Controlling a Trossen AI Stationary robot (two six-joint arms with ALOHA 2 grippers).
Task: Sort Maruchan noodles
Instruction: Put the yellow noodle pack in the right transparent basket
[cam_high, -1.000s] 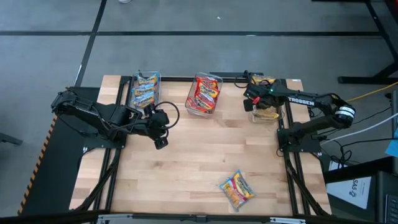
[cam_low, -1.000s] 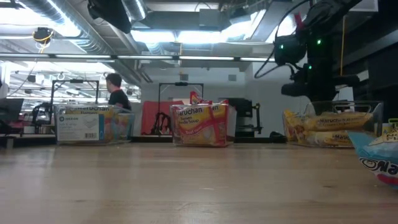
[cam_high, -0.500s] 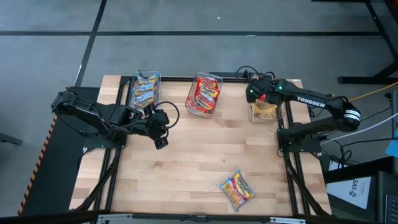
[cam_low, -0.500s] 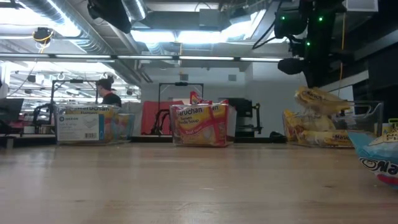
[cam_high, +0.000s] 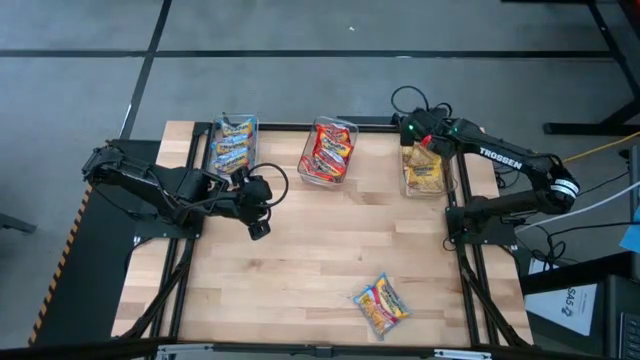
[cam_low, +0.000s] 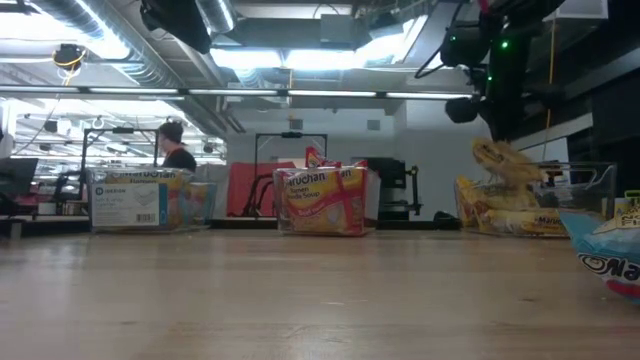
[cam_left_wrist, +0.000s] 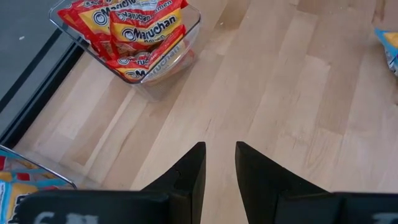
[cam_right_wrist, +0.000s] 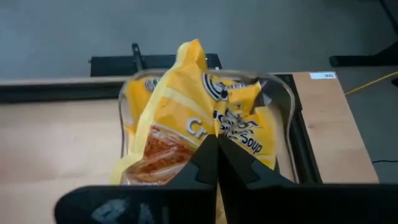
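A loose Maruchan packet (cam_high: 382, 305) with blue, yellow and red print lies flat on the table near the front edge; it also shows in the low view (cam_low: 610, 255). A yellow packet (cam_right_wrist: 186, 106) sticks up tilted out of the clear right-hand bin (cam_high: 447, 182), pulled up from the yellow packets in it. My right gripper (cam_high: 412, 135) is shut on the edge of this tilted packet, above the bin's far end. My left gripper (cam_high: 258, 225) is open and empty, high over the table's left half.
A clear bin of blue packets (cam_high: 233, 145) and a clear bin of red packets (cam_high: 328, 150) stand along the far edge. Bare wood lies between the bins and the loose packet. A person (cam_low: 178, 155) stands in the room beyond the table.
My right gripper has risen and gone toward the table's far edge, off the top of the right-hand bin. The yellow packet it holds now shows, sticking up tilted from the bin.
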